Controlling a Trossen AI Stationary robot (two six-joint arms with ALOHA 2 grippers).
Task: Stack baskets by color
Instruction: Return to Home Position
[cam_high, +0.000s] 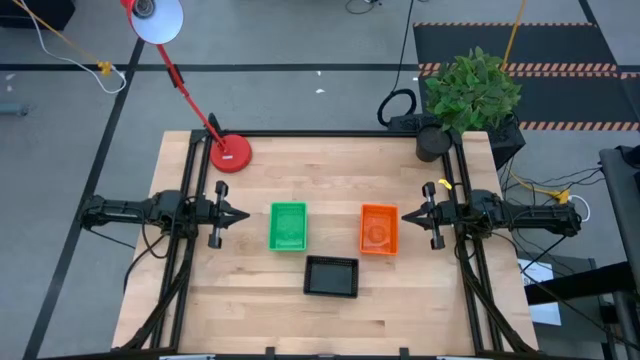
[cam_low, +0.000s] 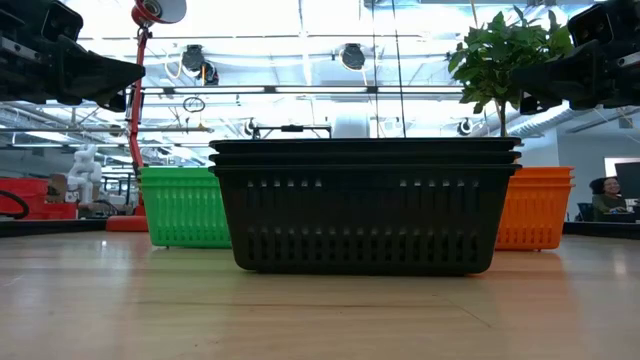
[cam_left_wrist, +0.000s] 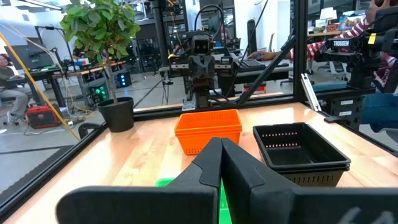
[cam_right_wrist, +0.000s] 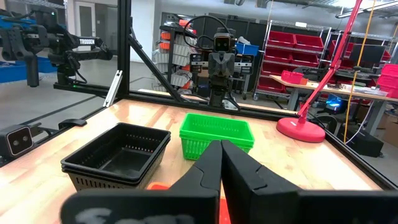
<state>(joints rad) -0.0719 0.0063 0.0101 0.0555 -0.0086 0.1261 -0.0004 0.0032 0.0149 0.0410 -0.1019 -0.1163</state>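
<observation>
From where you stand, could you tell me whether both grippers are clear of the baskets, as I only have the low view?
Observer: Yes. From above, the left gripper sits apart from the green basket, fingers shut on nothing.
Operator: And the right one, please?
Observer: The right gripper is beside the orange basket, not touching it, fingers also shut.
Operator: Is anything lying in the black basket?
Observer: No. The left wrist view looks into the black basket, and nothing lies inside.

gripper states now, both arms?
Left gripper: closed, holding nothing, apart from the green baskets.
Right gripper: closed, holding nothing, apart from the orange baskets.
</observation>
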